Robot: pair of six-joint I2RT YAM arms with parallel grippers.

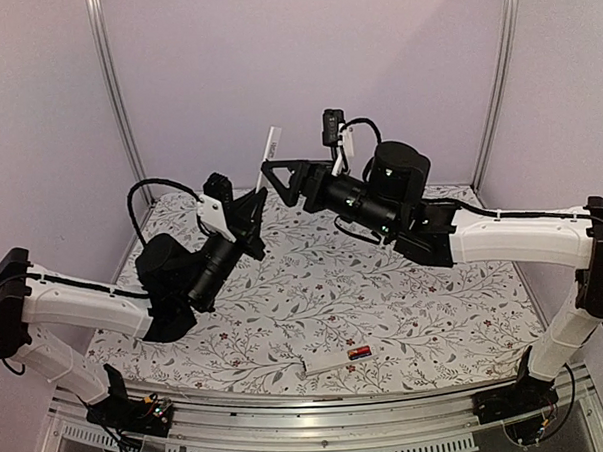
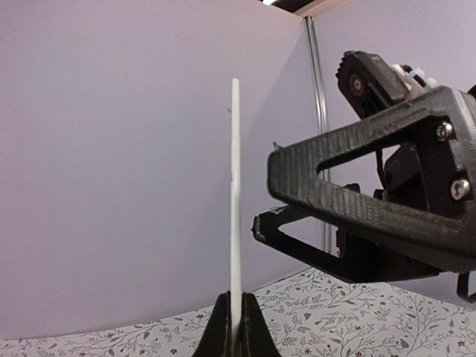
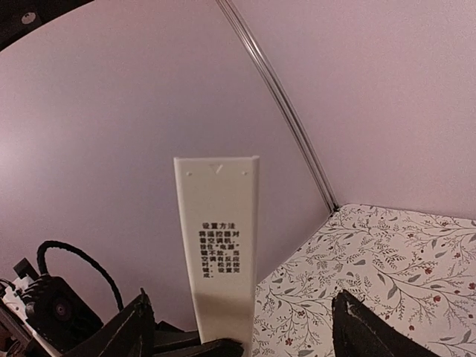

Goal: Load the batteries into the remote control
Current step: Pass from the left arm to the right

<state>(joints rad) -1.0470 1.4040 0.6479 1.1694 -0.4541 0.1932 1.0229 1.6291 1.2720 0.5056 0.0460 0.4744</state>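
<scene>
My left gripper (image 1: 251, 206) is shut on the lower end of a thin flat white cover strip (image 1: 269, 150) and holds it upright above the table. The strip is edge-on in the left wrist view (image 2: 235, 193), between the closed fingers (image 2: 220, 327). The right wrist view shows its printed face (image 3: 222, 260). My right gripper (image 1: 277, 182) is open and empty just right of the strip; it also shows in the left wrist view (image 2: 264, 190). The white remote control (image 1: 326, 363) lies near the table's front edge, with a black-and-red battery (image 1: 360, 355) at its right end.
The table has a floral cloth (image 1: 405, 302). Lilac walls with metal corner posts (image 1: 114, 94) close in the back and sides. A metal rail (image 1: 320, 410) runs along the front edge by the arm bases.
</scene>
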